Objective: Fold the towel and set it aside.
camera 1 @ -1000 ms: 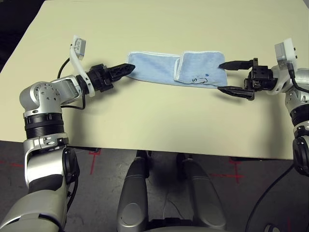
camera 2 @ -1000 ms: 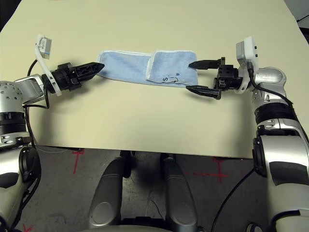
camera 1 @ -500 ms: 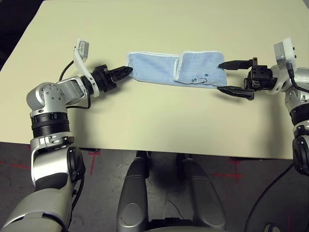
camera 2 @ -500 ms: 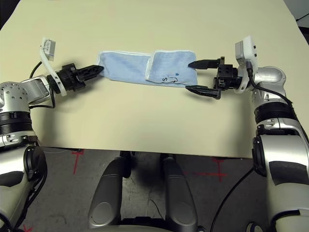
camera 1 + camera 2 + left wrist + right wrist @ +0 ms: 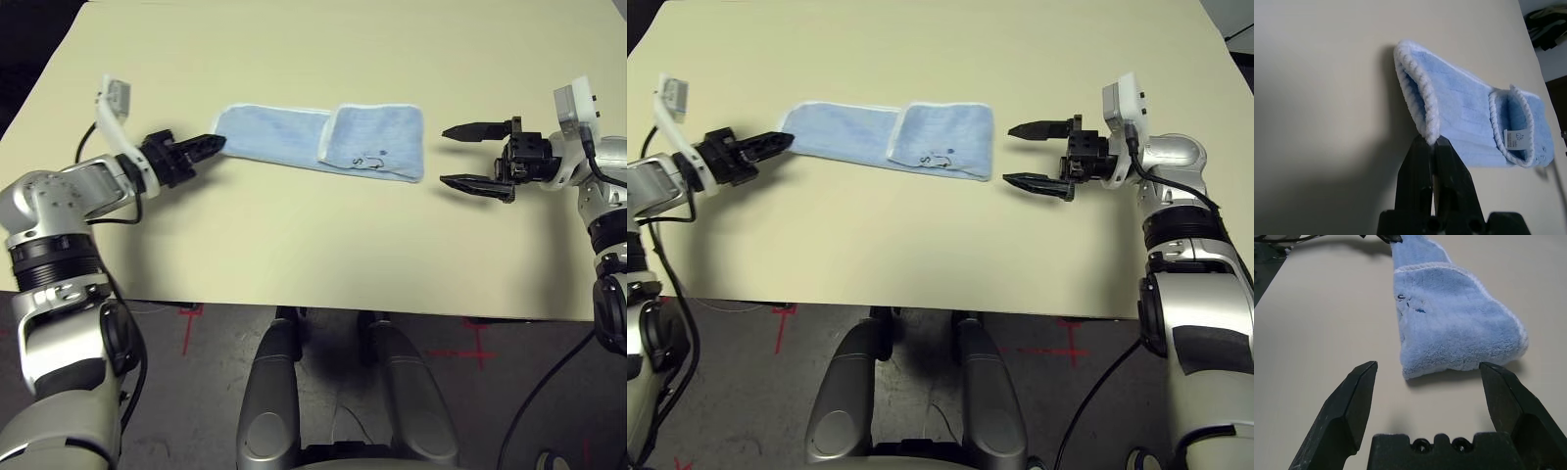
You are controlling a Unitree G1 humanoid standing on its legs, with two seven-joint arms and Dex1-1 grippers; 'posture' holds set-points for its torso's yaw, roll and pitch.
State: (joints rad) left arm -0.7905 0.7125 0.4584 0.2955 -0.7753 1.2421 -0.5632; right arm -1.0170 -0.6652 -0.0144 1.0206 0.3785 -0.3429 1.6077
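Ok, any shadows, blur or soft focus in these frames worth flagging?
Left wrist view: a broad dark shadow lies on the table beside the left end effector, and the towel looks soft. Right wrist view: a thin shadow under the towel's near edge, background soft. Eye views: evenly lit, no glare.

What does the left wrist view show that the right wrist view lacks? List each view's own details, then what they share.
Left wrist view alone: a close view of the left end effector, shut on the towel's white-stitched end, lifting that edge off the table; also the small white tag under the folded flap.

Right wrist view alone: the right end effector, open and apart from the towel's near end, and the dark handwritten marks on the flap.

Both: the light-blue towel with one end folded over, lying on the beige table.
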